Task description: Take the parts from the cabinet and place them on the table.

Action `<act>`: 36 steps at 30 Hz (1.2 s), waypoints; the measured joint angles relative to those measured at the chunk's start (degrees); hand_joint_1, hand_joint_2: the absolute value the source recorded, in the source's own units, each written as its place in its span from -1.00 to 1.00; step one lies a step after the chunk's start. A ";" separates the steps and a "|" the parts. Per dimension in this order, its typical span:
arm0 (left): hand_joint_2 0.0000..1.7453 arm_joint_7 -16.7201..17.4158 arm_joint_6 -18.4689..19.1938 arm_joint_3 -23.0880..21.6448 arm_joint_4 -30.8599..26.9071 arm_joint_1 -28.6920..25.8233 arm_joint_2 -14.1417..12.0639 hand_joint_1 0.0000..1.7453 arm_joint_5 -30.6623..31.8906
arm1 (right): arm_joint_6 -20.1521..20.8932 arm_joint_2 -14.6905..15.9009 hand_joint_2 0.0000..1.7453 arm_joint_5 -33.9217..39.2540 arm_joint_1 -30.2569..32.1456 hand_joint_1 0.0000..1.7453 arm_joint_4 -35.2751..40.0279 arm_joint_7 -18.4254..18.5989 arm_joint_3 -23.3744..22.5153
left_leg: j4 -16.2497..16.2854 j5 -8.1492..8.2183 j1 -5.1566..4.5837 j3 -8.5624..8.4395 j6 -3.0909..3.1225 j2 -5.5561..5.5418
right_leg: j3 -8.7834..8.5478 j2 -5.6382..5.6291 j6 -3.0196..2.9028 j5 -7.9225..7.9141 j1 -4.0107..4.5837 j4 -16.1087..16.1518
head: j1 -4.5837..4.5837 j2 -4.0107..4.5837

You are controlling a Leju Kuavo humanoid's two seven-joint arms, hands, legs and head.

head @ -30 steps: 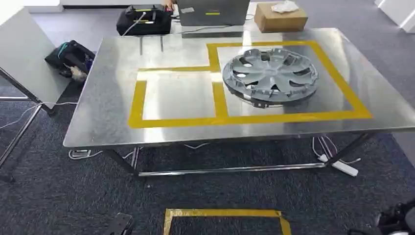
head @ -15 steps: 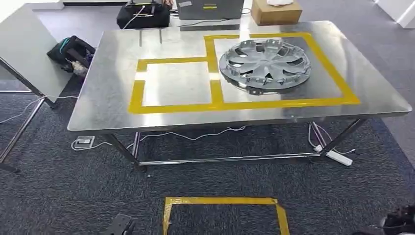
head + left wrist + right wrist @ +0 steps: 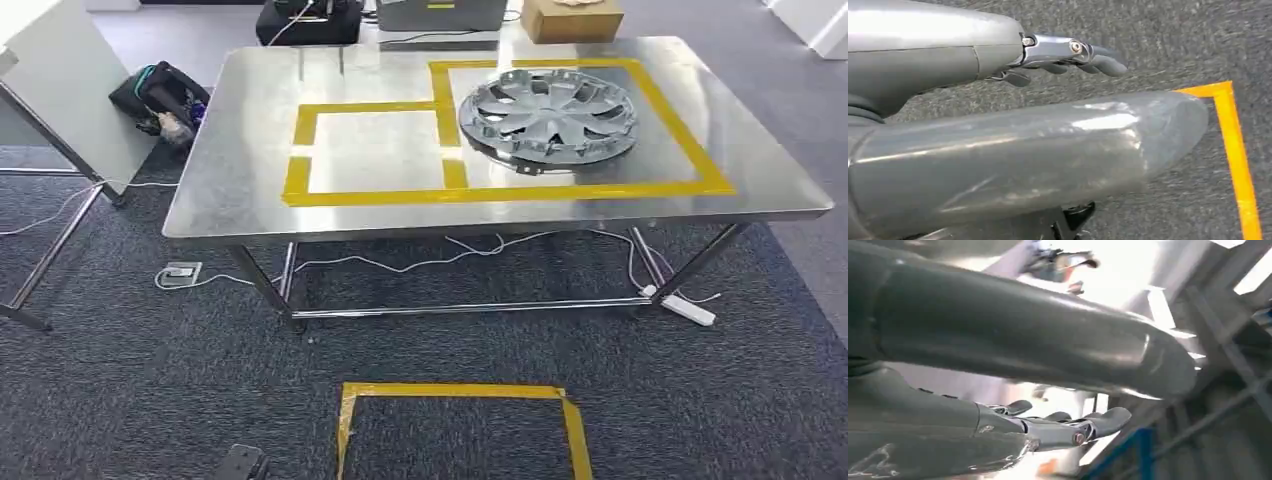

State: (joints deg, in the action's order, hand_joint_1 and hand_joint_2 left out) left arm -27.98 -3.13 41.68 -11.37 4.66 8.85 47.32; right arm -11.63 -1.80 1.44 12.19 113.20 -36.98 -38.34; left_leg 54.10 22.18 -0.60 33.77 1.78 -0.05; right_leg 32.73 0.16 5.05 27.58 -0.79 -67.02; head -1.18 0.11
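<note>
A grey wheel cover (image 3: 548,112) lies flat on the steel table (image 3: 240,180), inside the larger right box of yellow tape (image 3: 690,150). The smaller left taped box (image 3: 372,150) holds nothing. I stand back from the table, with a strip of carpet between us. In the left wrist view my left hand (image 3: 1013,135) hangs over the dark carpet, its fingers (image 3: 1098,62) stretched out and apart, nothing in them. In the right wrist view my right hand (image 3: 1013,345) also has its fingers (image 3: 1098,422) extended and holds nothing; behind it is a bright blur with metal frame bars.
A yellow tape rectangle (image 3: 455,392) marks the carpet just ahead of me. Cables and a white power strip (image 3: 688,310) lie under the table. A black bag (image 3: 160,98) and a white panel on legs (image 3: 60,90) stand left. A cardboard box (image 3: 572,18) sits beyond the table.
The whole picture has shifted: the camera has drawn back and turned a little, so the table sits higher and smaller in view. The wheel cover has not moved on the table.
</note>
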 joint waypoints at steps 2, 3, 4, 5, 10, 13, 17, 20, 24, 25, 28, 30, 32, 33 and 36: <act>-1.00 0.02 0.00 0.04 0.00 0.03 0.02 -1.00 0.00 | -0.28 -0.67 -1.00 -0.76 -0.40 -1.00 -0.56 1.32 -1.27 | 0.31 -0.37 0.00 0.56 -0.26 0.00 | -3.03 0.00 0.19 -0.31 -0.19 4.20 | 0.02 0.00; -1.00 0.28 -0.02 0.35 0.00 0.06 0.09 -1.00 0.17 | 1.32 -2.36 -1.00 -2.16 -3.17 -1.00 -7.88 6.32 -7.11 | 1.08 -1.88 -0.22 1.52 -1.06 0.04 | -7.30 -0.06 -1.10 2.44 0.16 12.36 | 0.18 0.00; -1.00 0.39 -0.02 0.57 0.00 -0.40 0.11 -1.00 0.33 | 3.45 -2.42 -1.00 -3.99 -7.40 -1.00 -27.58 5.35 -16.76 | 1.53 -1.55 0.23 2.17 -1.87 -0.05 | -6.27 0.33 -2.65 1.36 0.16 12.25 | -0.24 0.00; -1.00 0.42 -0.02 0.61 0.00 -0.53 0.15 -1.00 0.59 | 2.90 -1.98 -1.00 -4.63 -8.57 -1.00 -34.52 4.45 -19.43 | 3.27 1.78 0.16 2.89 -2.33 -0.03 | -5.66 0.31 -3.26 0.82 0.22 12.20 | -0.09 0.00; -1.00 0.39 -0.02 0.79 0.00 -0.57 0.17 -1.00 0.83 | -2.69 -0.59 -1.00 -7.80 -11.92 -1.00 -65.07 2.38 -27.33 | 19.44 7.65 0.36 5.91 -2.70 -0.02 | -1.88 0.35 -3.87 -2.24 0.25 11.88 | 0.46 0.00; -1.00 0.39 -0.02 0.81 0.00 -0.42 0.13 -1.00 0.85 | -3.45 0.02 -1.00 -8.10 -13.39 -1.00 -73.49 2.11 -29.56 | 8.89 3.43 0.08 -2.06 -1.47 -0.02 | 0.00 0.07 -3.54 -3.79 0.35 11.68 | 0.42 0.00; -1.00 0.20 -0.63 0.92 0.00 0.28 0.11 -1.00 0.70 | -5.60 0.16 -1.00 -10.25 -14.59 -1.00 -82.52 8.22 -30.68 | -0.55 5.94 -0.37 -7.36 -0.65 0.00 | 1.28 0.26 -2.31 -5.38 0.65 11.28 | 0.46 0.00; -1.00 0.24 -0.96 0.98 0.00 -0.14 0.13 -1.00 0.79 | -6.45 -0.46 -1.00 -12.72 -14.97 -1.00 -88.53 13.14 -30.72 | -1.07 4.59 0.08 -6.76 0.22 0.12 | 3.17 0.10 -1.43 -2.33 0.58 8.06 | 0.30 0.00; -1.00 0.24 -0.96 1.01 0.00 -0.15 0.20 -1.00 1.40 | -6.38 -1.98 -1.00 -15.92 -15.29 -1.00 -93.98 19.66 -30.20 | -0.78 3.14 -0.22 -4.88 0.54 0.12 | 7.33 0.09 -0.70 5.55 0.26 -6.46 | 0.15 0.00; -1.00 0.26 -0.94 1.01 0.00 -0.18 0.20 -1.00 1.75 | -6.18 -2.27 -1.00 -16.63 -15.29 -1.00 -94.73 20.92 -29.72 | -0.57 2.95 -0.22 -4.39 0.42 0.12 | 5.87 0.09 -0.64 4.67 0.23 -5.08 | 0.20 0.00; -1.00 0.48 -0.81 0.98 0.00 -0.17 0.35 -1.00 2.60 | -3.47 -3.61 -1.00 -18.47 -15.90 -1.00 -97.09 24.04 -28.06 | 0.62 2.64 -0.15 -3.25 -0.04 0.86 | -3.53 2.02 -0.47 -0.01 0.06 8.61 | 0.13 0.00; -1.00 0.72 -0.81 0.94 0.00 -0.15 0.31 -1.00 3.04 | -2.14 -4.63 -1.00 -19.45 -16.81 -1.00 -97.79 24.15 -27.16 | 1.59 2.76 -0.69 -2.56 -0.77 1.42 | -3.79 1.85 -1.86 0.57 0.31 10.26 | 0.28 0.00; -1.00 0.76 -0.81 0.92 0.00 -0.09 0.35 -1.00 3.08 | -1.84 -5.15 -1.00 -19.80 -16.64 -1.00 -98.35 24.13 -26.40 | 1.50 2.46 -0.56 -2.51 -1.21 2.20 | -2.92 1.27 -2.59 0.45 0.55 9.95 | 0.22 0.00; -1.00 0.85 -0.81 0.92 0.00 -0.09 0.35 -1.00 3.10 | -1.37 -5.20 -1.00 -19.97 -16.38 -1.00 -98.55 24.08 -26.29 | 1.74 2.56 -0.54 -2.42 -1.51 2.39 | -2.79 1.03 -3.18 0.08 0.23 10.24 | 0.20 0.00; -1.00 0.94 -0.77 0.90 0.00 -0.10 0.33 -1.00 3.26 | -0.18 -5.40 -1.00 -20.72 -16.48 -1.00 -98.75 23.19 -25.33 | 9.98 9.03 -0.04 1.08 -2.71 0.86 | -2.34 0.05 -4.27 -0.93 0.10 10.21 | 0.46 0.00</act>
State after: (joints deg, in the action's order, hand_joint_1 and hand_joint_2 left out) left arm -27.04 -3.89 42.58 -11.37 4.57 9.18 50.58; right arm -11.80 -7.19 -19.28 -4.30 14.45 -13.79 -63.67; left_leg 64.08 31.21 -0.64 34.86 -0.93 0.81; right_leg 30.40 0.20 0.78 26.64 -0.69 -56.81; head -0.72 0.11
